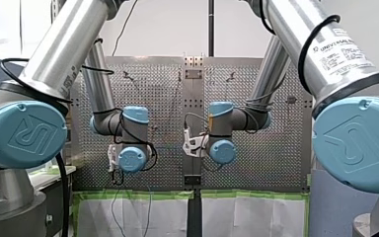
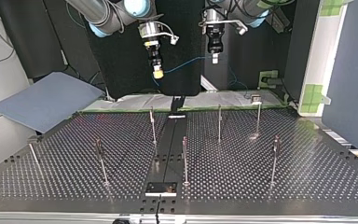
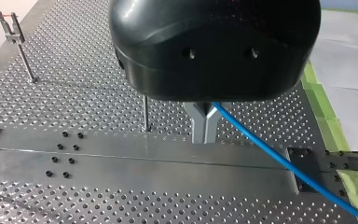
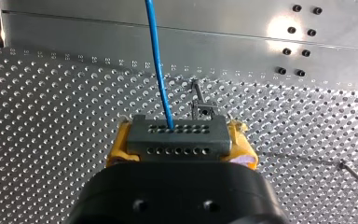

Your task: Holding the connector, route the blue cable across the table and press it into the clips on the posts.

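My right gripper (image 2: 157,71) is clenched on the grey connector (image 4: 176,133), with a yellow pad (image 4: 115,150) showing on either side of its block. The blue cable (image 2: 189,62) leaves the connector's face and runs straight away from the fingers. My left gripper (image 2: 214,57) has its metal fingers (image 3: 200,125) pinched together on that same cable a short way along, and the free length trails off past them and out of the left wrist view. In the top view both grippers hang well above the perforated table (image 2: 307,177). The held stretch of cable lies between them with its long axis across the view, nearly level and sagging a little towards the connector end. No part of it is near a clip yet, so I judge the routing has not begun. What the next move turns on is that the posts all stand below and nearer the camera than the cable. One post (image 2: 153,127) is roughly under my right gripper and another (image 2: 219,122) is roughly under my left. In the right wrist view a clip-topped post (image 4: 203,108) sits just beyond the connector, so my right arm looks nearer to a first clip. I would lower the stretch crosswise onto it, keeping it taut.
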### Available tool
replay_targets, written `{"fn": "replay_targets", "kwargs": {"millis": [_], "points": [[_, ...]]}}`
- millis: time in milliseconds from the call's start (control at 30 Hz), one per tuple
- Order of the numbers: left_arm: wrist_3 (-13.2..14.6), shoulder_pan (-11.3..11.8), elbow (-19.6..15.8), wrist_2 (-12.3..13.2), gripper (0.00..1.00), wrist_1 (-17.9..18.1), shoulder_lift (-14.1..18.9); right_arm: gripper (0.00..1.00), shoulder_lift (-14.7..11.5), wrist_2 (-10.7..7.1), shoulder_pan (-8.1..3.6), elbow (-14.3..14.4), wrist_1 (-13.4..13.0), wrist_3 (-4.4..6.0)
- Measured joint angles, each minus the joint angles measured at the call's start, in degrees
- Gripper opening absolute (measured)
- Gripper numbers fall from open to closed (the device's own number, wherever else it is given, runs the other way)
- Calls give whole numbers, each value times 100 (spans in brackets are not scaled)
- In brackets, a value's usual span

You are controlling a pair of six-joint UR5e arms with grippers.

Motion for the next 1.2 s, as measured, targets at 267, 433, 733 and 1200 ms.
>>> {"fn": "replay_targets", "kwargs": {"millis": [267, 433, 733, 1200], "points": [[0, 0, 0, 0, 0, 0, -2, 0, 0, 0, 0, 0, 0, 0], [0, 1, 0, 0, 0, 0, -2, 0, 31, 32, 32, -33, 31, -30], [0, 0, 0, 1, 0, 0, -2, 0, 406, 406, 317, -221, 405, -86], [0, 1, 0, 0, 0, 0, -2, 0, 832, 597, 343, -229, 1179, -88]]}}
